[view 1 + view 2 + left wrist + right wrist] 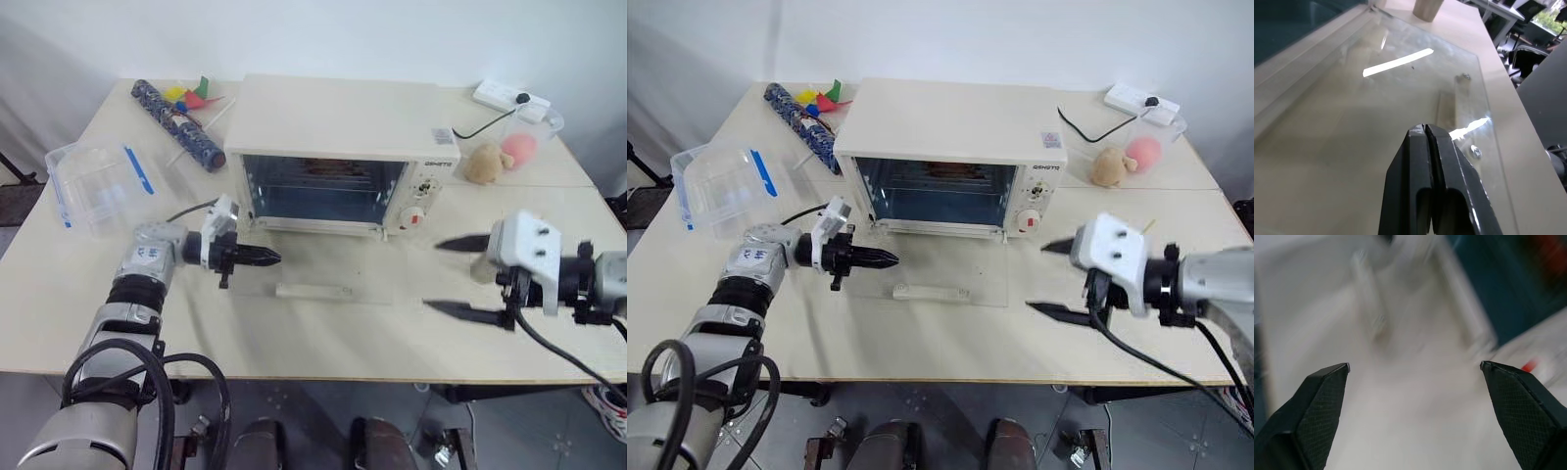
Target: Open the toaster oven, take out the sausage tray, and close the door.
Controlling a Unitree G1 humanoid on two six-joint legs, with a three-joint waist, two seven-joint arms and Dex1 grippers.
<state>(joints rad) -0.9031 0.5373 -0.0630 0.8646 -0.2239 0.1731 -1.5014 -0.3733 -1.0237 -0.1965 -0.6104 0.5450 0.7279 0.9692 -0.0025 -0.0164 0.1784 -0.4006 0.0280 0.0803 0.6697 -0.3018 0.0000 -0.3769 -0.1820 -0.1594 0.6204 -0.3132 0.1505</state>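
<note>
The cream toaster oven point(333, 122) stands at the middle back of the table. Its glass door point(323, 269) lies folded down flat on the tabletop, the white bar handle point(313, 291) nearest me. Deep in the open cavity I see reddish-brown shapes point(323, 166) on a rack; the sausage tray itself I cannot make out. My left gripper point(272, 258) is shut and empty, pointing right, just over the door's left edge, with the glass under it point(1425, 128). My right gripper point(431, 275) is wide open and empty, right of the door, pointing left point(1415, 366).
A clear plastic box with blue clips point(98, 186) sits at the left. A patterned roll point(179, 122) and a colourful pinwheel point(196, 95) lie at the back left. A power strip point(509, 96), a brown plush point(482, 162) and a pink one point(519, 149) are at the back right.
</note>
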